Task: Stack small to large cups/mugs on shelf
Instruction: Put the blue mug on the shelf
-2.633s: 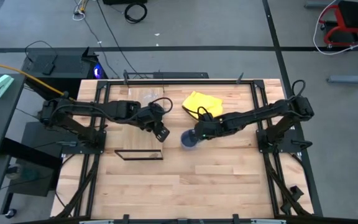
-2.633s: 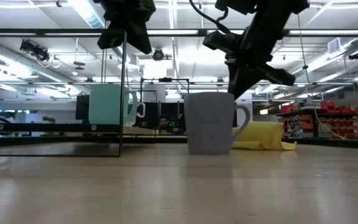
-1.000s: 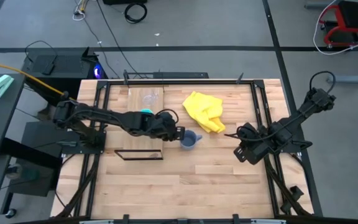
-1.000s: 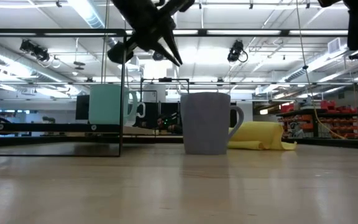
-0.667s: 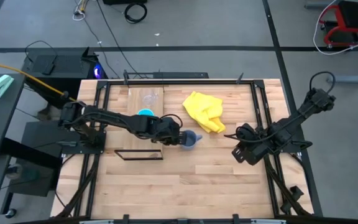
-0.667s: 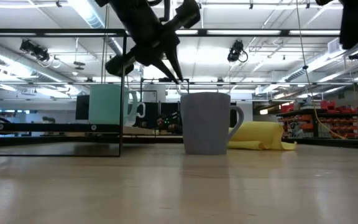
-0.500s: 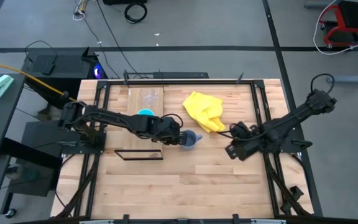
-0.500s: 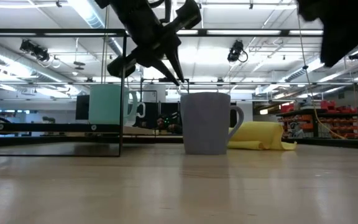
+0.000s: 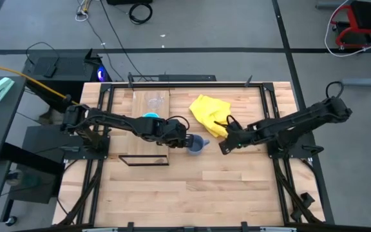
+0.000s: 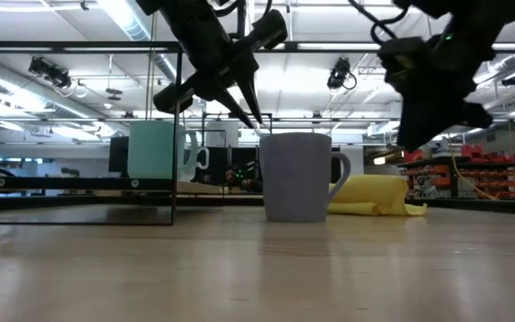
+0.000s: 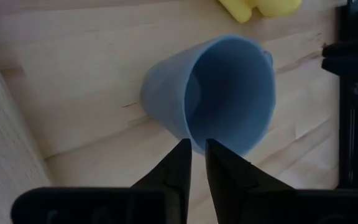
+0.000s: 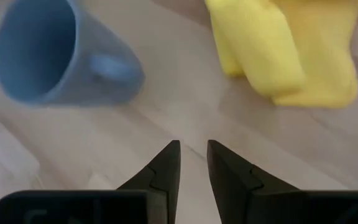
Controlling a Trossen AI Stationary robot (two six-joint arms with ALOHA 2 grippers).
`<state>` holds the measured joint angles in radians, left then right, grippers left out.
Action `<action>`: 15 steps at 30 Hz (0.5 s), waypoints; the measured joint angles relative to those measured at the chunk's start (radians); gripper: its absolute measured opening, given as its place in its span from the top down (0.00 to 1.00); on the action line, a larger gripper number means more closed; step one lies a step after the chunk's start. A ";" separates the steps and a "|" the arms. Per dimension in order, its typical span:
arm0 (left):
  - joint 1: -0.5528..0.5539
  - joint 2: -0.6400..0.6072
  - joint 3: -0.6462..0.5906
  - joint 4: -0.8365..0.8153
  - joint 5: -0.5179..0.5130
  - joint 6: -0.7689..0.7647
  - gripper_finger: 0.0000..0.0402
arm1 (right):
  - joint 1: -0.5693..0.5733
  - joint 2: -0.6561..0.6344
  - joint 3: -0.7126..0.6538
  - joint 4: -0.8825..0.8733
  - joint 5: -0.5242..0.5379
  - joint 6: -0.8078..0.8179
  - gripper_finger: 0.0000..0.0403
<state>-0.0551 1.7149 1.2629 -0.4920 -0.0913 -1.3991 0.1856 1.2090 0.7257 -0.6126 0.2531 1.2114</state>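
Note:
The dark blue-grey mug (image 9: 197, 145) stands upright on the tabletop, its handle toward the yellow cloth; it also shows in the low view (image 10: 298, 179). My left gripper (image 9: 187, 142) is narrowly open, with both fingertips just above the mug's rim (image 11: 194, 144). The low view shows the tips just above that rim. My right gripper (image 9: 223, 147) is narrowly open and empty over the table, to the right of the mug (image 12: 48, 62). The cyan mug (image 9: 150, 117) and the clear glass cup (image 9: 154, 101) stand on the shelf (image 9: 143, 149).
The yellow cloth (image 9: 211, 115) lies crumpled behind the mug, close to my right gripper. The shelf's black frame (image 10: 177, 134) stands upright at its near end, left of the mug. There is bare tabletop toward the near edge (image 9: 205, 193).
My right gripper has moved a little to the right, away from the blue-grey mug. My left gripper has come down a little and now has its fingertips at the mug's rim. The mug has stayed where it was.

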 joint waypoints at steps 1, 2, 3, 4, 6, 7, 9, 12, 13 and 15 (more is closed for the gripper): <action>0.002 0.000 0.000 -0.001 0.000 -0.003 0.86 | -0.014 0.009 -0.001 0.018 -0.001 -0.011 0.78; 0.004 0.000 0.000 0.000 0.000 -0.003 0.85 | -0.027 0.020 -0.001 0.046 -0.011 -0.026 0.78; 0.007 0.000 0.000 -0.001 0.000 -0.004 0.85 | -0.040 0.032 -0.001 0.075 -0.032 -0.047 0.78; 0.009 0.000 0.000 -0.002 0.000 -0.004 0.85 | -0.052 0.046 -0.001 0.102 -0.048 -0.065 0.78; 0.009 0.000 0.000 -0.008 0.000 -0.004 0.85 | -0.071 0.076 0.000 0.137 -0.065 -0.087 0.78; 0.009 0.000 0.000 -0.011 0.001 -0.008 0.85 | -0.082 0.091 0.000 0.137 -0.067 -0.092 0.78; 0.009 0.000 0.000 -0.013 0.002 -0.012 0.86 | -0.104 0.111 0.000 0.134 -0.068 -0.110 0.78; 0.009 0.000 0.000 -0.016 0.003 -0.021 0.85 | -0.133 0.129 0.000 0.162 -0.071 -0.130 0.78; 0.009 0.000 0.000 -0.017 0.003 -0.022 0.85 | -0.141 0.136 0.000 0.183 -0.082 -0.136 0.78; 0.010 0.000 0.000 -0.018 0.003 -0.025 0.84 | -0.153 0.152 0.000 0.217 -0.101 -0.145 0.78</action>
<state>-0.0456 1.7149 1.2629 -0.5101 -0.0883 -1.4242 0.0325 1.3613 0.7254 -0.3956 0.1524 1.0667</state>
